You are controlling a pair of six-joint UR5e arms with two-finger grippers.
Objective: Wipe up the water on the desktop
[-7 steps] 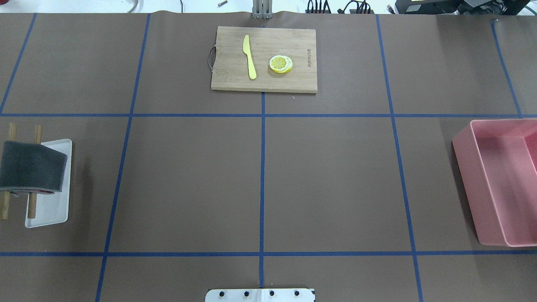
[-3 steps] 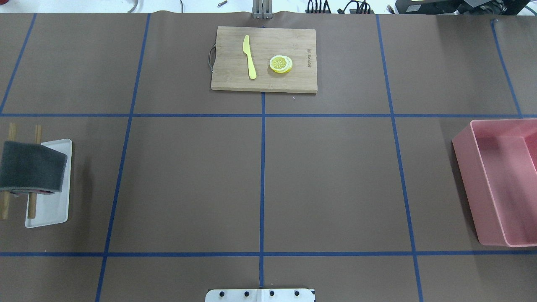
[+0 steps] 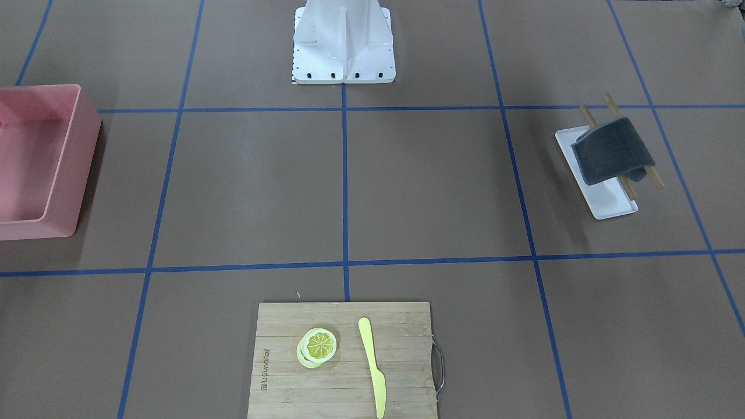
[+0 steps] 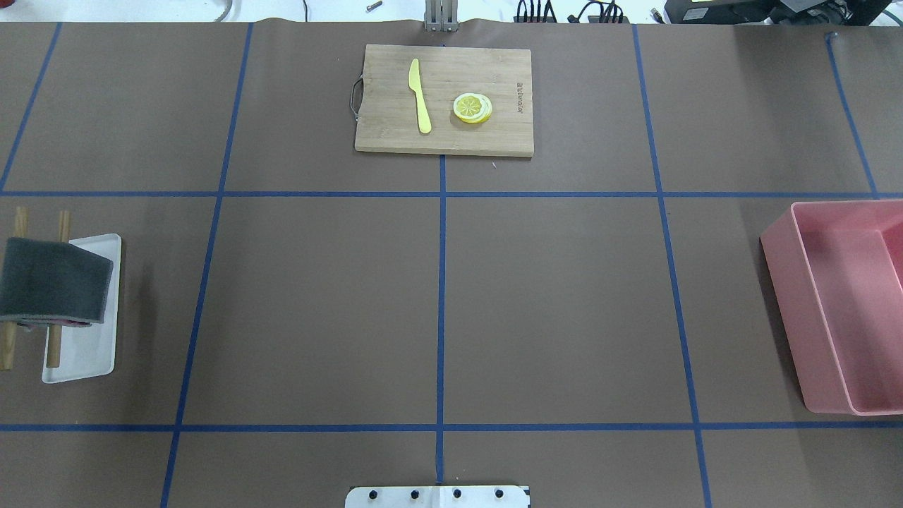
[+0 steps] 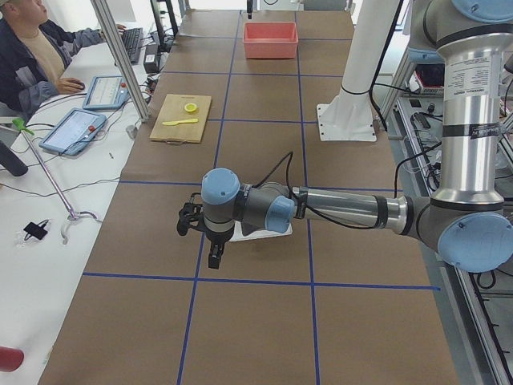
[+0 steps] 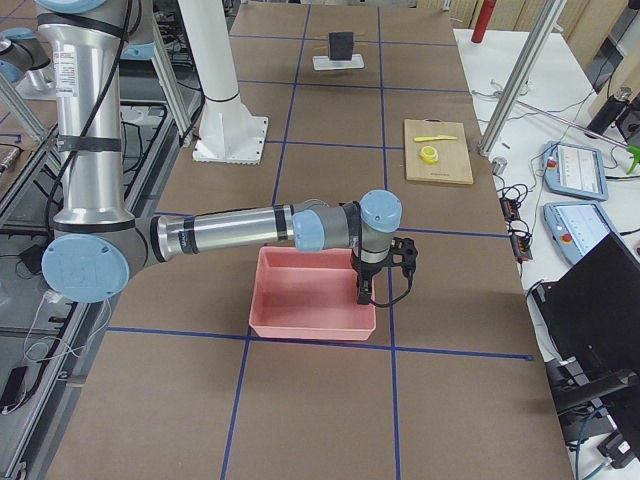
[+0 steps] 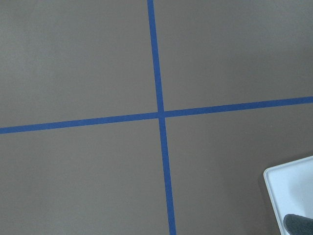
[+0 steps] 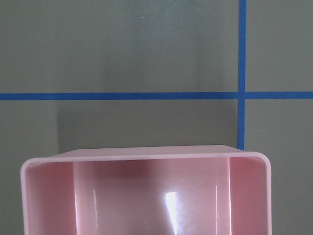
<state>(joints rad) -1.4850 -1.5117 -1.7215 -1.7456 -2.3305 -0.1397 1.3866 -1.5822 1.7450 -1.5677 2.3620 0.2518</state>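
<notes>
Desktop point(image 4: 564, 303) unchanged from a second ago, no water visible. Grey cloth point(image 4: 53, 280) at mid-left untouched, so wiping hasn't begun. Left gripper point(image 5: 215, 255) and right gripper point(image 6: 364, 290): can't tell whether apart or together.

One each of board point(image 4: 494, 137), knife point(image 4: 420, 95), cloth point(image 4: 53, 280), tray point(image 4: 88, 353), bin point(image 4: 801, 310); two sticks point(image 4: 62, 226); perhaps two lemon slices point(image 4: 472, 108).

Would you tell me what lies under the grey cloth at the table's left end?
Two wooden rods run under the cloth, which drapes over them, with a white tray below. The rods' middle parts and the tray's covered part cannot be seen.
</notes>
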